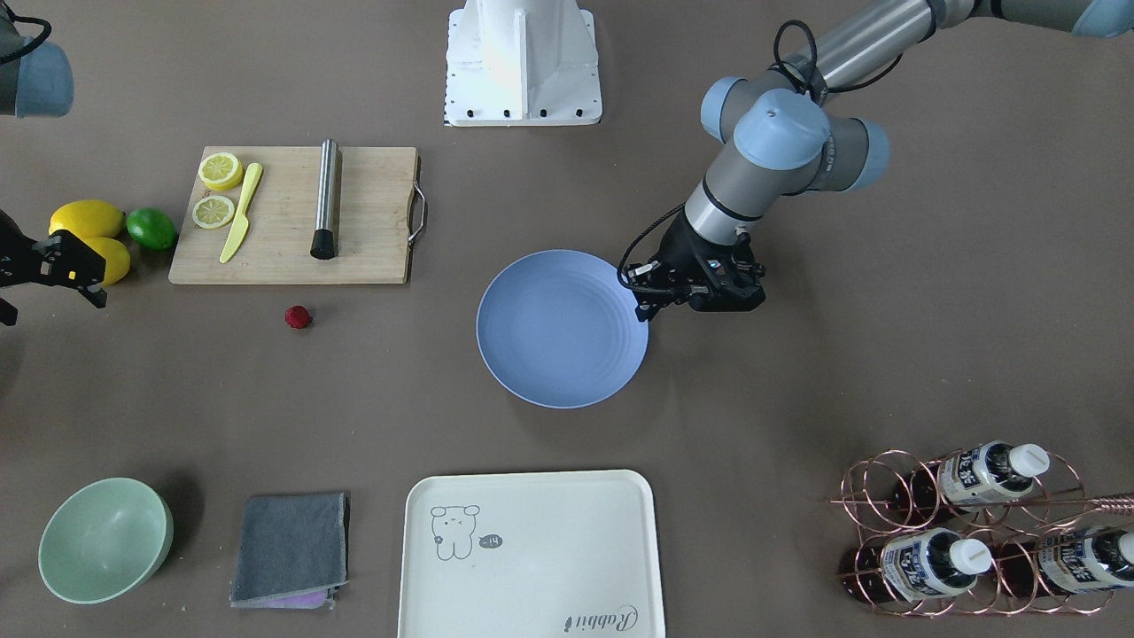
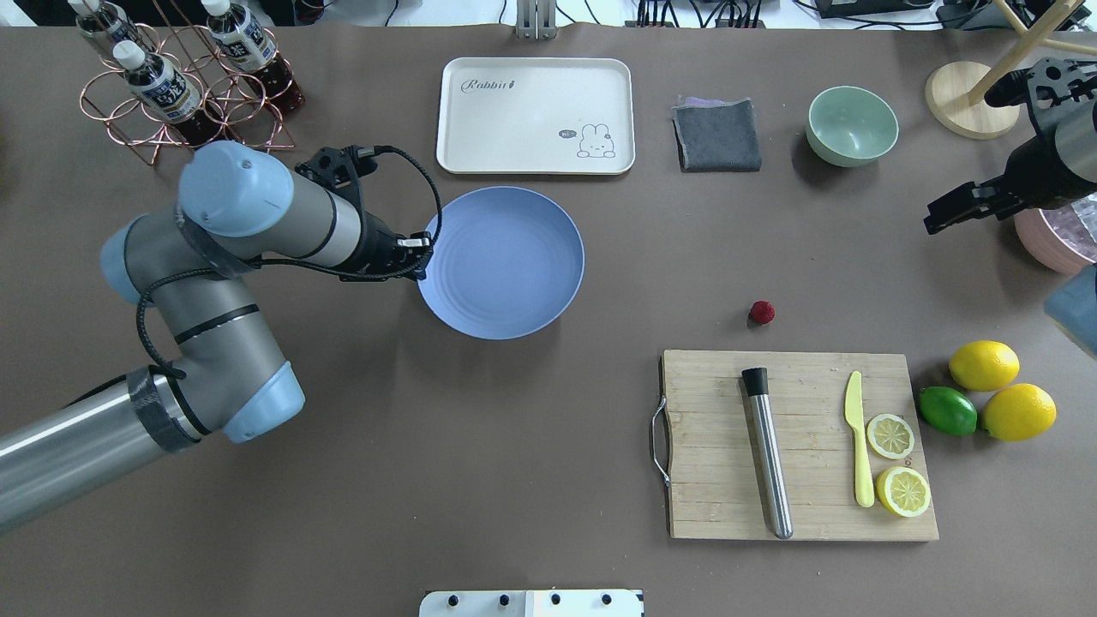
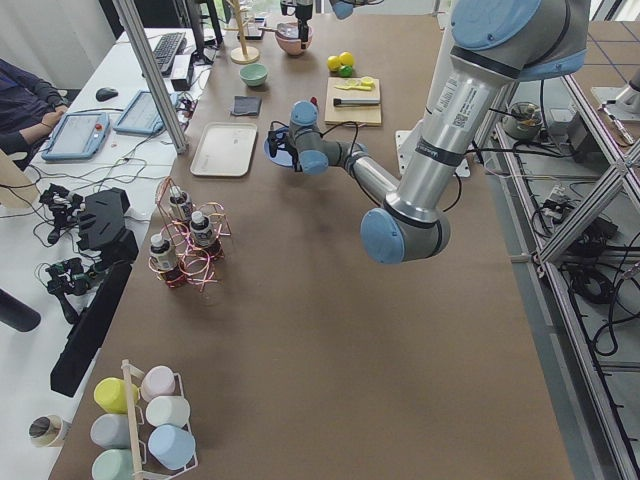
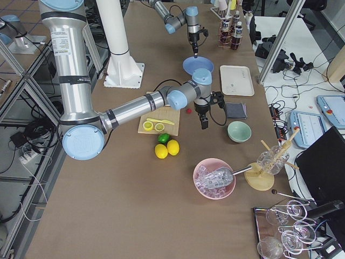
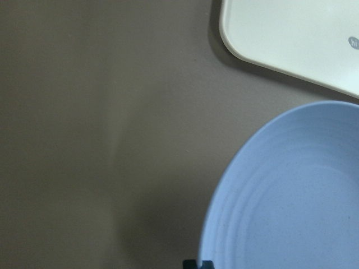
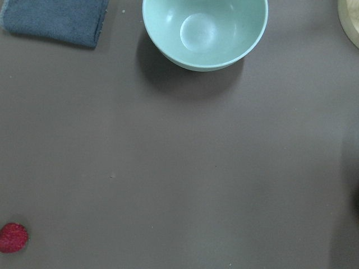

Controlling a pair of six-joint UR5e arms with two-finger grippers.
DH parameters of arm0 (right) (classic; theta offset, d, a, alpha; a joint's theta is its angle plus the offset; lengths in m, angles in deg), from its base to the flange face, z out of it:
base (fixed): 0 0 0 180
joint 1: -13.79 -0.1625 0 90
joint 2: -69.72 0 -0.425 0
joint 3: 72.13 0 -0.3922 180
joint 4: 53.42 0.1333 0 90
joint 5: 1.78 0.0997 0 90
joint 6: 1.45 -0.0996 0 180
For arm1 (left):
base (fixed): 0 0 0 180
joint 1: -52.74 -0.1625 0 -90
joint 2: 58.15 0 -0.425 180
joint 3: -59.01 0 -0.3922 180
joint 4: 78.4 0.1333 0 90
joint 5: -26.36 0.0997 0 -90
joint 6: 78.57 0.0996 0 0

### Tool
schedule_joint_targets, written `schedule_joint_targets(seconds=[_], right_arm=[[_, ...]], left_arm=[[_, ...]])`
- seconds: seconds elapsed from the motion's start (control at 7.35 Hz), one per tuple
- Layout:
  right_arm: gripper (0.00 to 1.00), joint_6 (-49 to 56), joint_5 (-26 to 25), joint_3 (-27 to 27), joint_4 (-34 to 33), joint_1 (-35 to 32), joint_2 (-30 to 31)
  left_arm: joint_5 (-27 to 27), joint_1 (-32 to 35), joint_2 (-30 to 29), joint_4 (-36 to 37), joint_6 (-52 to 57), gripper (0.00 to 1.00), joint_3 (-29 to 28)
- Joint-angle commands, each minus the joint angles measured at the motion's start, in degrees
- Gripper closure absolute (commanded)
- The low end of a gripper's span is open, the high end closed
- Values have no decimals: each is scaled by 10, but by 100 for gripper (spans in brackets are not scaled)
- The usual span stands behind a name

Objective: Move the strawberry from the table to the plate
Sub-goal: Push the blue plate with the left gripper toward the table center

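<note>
Strawberry [image 1: 299, 316] lies on the surface [image 1: 780, 381], near the long edge of the cutting board [image 1: 292, 215] and well apart from the blue plate [image 1: 561, 354]. Left hand [image 1: 645, 310] hangs at the plate's rim, clenched on it. Right hand [image 2: 938, 221] sits well apart from the strawberry; it is open.

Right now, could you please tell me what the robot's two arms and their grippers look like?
The left arm and right arm are silver-grey metal tubes linked by rounded joints with pale blue caps. The left gripper and right gripper are black, angular and two-fingered. A thin black cable loops around the left wrist.
</note>
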Motion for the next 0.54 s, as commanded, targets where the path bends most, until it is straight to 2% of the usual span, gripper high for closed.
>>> schedule_joint_targets(seconds=[0.0,0.41], right_arm=[[0,-3,1,0,0,0,0],[0,-7,1,0,0,3,-1]], left_arm=[[41,-29,-23,12,-3,100,-26],[41,-37,-27,12,-2,100,-27]])
